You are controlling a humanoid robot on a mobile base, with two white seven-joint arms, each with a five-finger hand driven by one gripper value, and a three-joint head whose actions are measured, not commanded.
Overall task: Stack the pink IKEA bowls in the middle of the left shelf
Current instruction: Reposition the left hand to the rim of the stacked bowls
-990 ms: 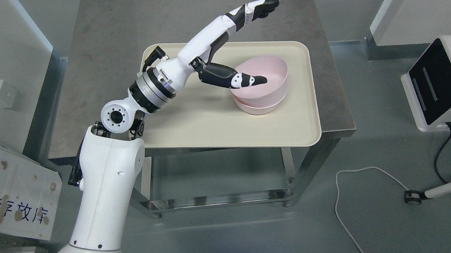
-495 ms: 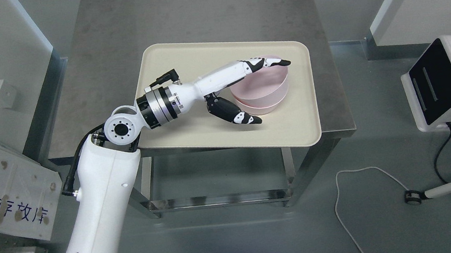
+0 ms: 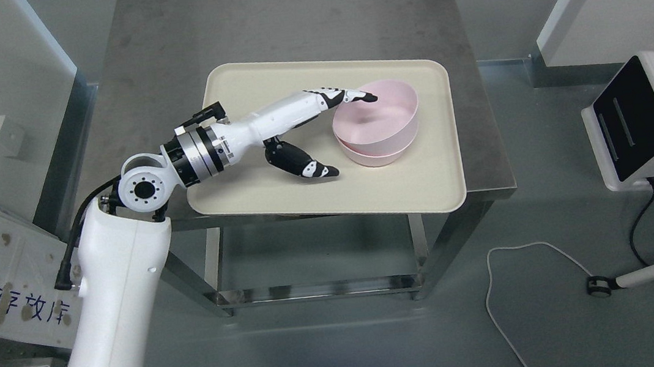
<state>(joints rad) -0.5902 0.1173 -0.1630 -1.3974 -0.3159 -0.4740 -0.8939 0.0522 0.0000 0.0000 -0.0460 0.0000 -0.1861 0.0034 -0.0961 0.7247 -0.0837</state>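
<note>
Here, two pink bowls (image 3: 379,125) sit nested one inside the other on a cream tray (image 3: 328,189), toward the tray's right half. The bowls are round, smooth and matte, apparently plastic; the upper one shows its shallow interior, and only the lower rim and base of the under bowl protrude beneath it. The tray is a rectangular, low-rimmed panel with rounded corners; it rests on a steel table (image 3: 284,22) with a dull, mottled grey top and polished square legs, and its front edge overhangs the table's front edge. The left hand (image 3: 315,132) comes in from the lower left on a glossy white arm with a ringed metallic wrist joint. The hand is spread wide and holds nothing: its fingers (image 3: 348,95) extend straight, with black tips over the left rim of the upper bowl, while the black-and-white thumb (image 3: 303,164) angles down and to the right above bare tray, just left of the bowls and apart from them. To the right, well apart from the table, a white box with a black panel (image 3: 643,120) stands on the grey floor, with a white cable (image 3: 523,284) trailing nearby.
</note>
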